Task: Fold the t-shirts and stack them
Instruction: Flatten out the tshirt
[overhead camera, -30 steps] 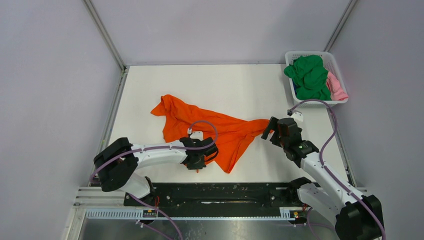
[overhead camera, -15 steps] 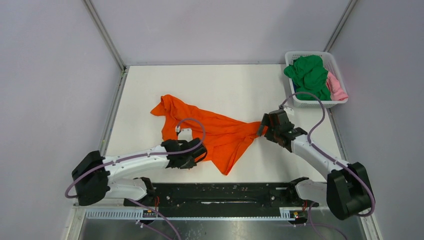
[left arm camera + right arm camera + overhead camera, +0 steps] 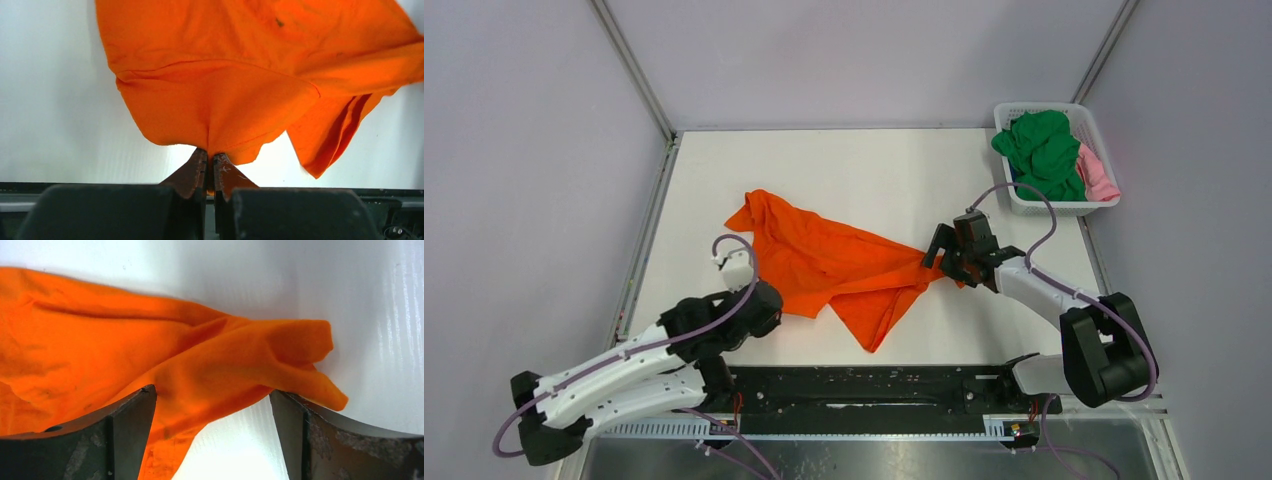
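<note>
Left gripper (image 3: 210,161) is pinched together on a fold at the edge of the orange t-shirt (image 3: 215,100). The cloth fans out ahead of it over the white surface (image 3: 50,100). Right gripper (image 3: 211,394) has its jaws apart, straddling a bunched corner of the same shirt; the corner lies between the fingers and just ahead of them, not yet pinched. The shirt is rumpled and strung between my two grippers, with one loose tail hanging back toward my bases. My read is that the step in hand is taking the second corner so the shirt can be spread flat. To do it well, I should push the right gripper a little further onto the bunch before closing, so the pinch catches all the layers and not just the tip. I should hold the left steady until that grip is sure, then draw the two apart low over the surface. The green t-shirt (image 3: 1044,150) and pink t-shirt (image 3: 1099,175) wait in the basket (image 3: 1084,207), well beyond my right gripper.
</note>
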`<state>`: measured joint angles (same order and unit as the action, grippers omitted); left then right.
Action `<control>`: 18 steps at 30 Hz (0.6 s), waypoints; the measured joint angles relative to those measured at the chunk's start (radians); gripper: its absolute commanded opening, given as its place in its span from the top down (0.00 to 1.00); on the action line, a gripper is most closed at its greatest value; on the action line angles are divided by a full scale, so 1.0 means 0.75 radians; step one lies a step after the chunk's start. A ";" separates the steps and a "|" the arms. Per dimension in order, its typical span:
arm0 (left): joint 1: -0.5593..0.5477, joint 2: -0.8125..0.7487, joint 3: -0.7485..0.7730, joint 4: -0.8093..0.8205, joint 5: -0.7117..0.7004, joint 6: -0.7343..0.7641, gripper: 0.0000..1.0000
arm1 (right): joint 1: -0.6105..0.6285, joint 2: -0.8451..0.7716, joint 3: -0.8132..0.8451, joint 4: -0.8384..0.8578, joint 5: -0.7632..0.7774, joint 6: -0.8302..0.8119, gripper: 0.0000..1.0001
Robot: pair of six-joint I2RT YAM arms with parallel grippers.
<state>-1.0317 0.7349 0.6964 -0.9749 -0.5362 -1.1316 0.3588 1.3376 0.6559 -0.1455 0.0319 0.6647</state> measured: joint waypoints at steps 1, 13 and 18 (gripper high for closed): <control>0.001 -0.037 0.001 -0.031 -0.025 -0.010 1.00 | 0.000 0.007 0.000 0.005 -0.003 0.001 0.08; 0.005 -0.246 0.041 -0.302 -0.219 -0.116 1.00 | 0.000 -0.008 -0.066 0.006 -0.019 0.030 0.11; 0.006 -0.253 0.043 -0.336 -0.243 -0.139 1.00 | 0.000 -0.033 -0.109 0.029 -0.018 0.075 0.12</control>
<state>-1.0275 0.5449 0.7284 -1.2270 -0.7185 -1.2358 0.3588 1.3128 0.5739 -0.1238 0.0181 0.7208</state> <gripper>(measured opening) 0.036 0.883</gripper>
